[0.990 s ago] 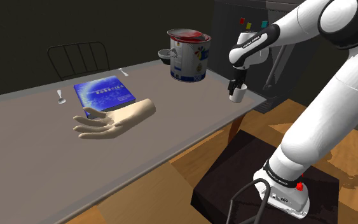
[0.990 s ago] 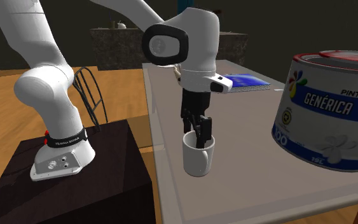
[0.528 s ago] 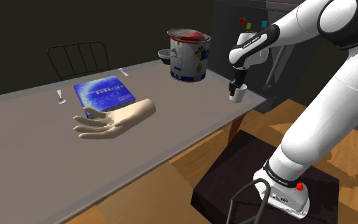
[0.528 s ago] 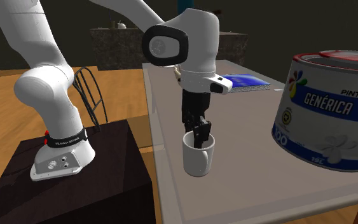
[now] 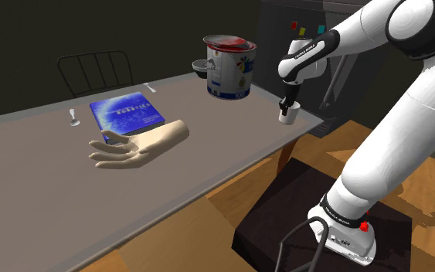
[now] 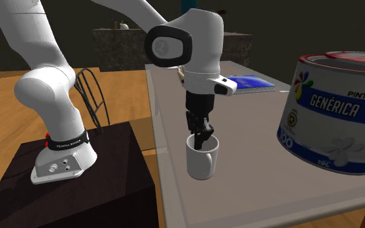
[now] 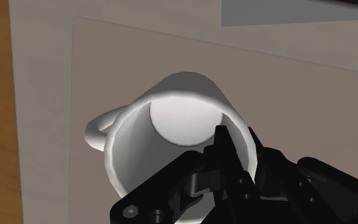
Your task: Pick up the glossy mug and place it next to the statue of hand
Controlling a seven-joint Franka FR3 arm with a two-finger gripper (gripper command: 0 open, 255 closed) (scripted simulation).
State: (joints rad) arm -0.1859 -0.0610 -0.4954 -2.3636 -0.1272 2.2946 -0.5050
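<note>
Presently I am logging the scene item by item.

- Glossy white mug with a loop handle (image 5: pixel 287 117) (image 6: pixel 201 159) (image 7: pixel 171 121): it is standing upright on the flat grey surface (image 5: pixel 208 158) (image 6: pixel 252 194), close to the edge by the dark box stand (image 5: pixel 285 209). It is sitting to the shoulder view's right of the tin and well apart from the statue.
- Jaws, all black: they are pinching the mug's wall at the rim, one finger inside the cup and one outside, away from the handle. I am reading them as closed on the mug.
- Pale, skin-toned statue of an open hand (image 5: pixel 134 145): it is lying palm up near the middle of the surface.
- Blue square book (image 5: pixel 128 112) (image 6: pixel 252 83): it is lying flat just behind the statue's fingers.
- White printed paint tin with a red-stained rim (image 5: pixel 229 68) (image 6: pixel 336 116): it is standing between the mug and the far edge.

Step in hand, as I am judging it: securing the grip before the lift.

- I am planning to raise the mug straight up and slowly, since a one-wall pinch may let it swing.
- I am intending to carry it well in front of the tin.
- I am aiming for the bare patch beside the statue's wrist, avoiding the book, and lowering until the base is sitting flat before releasing.
</note>
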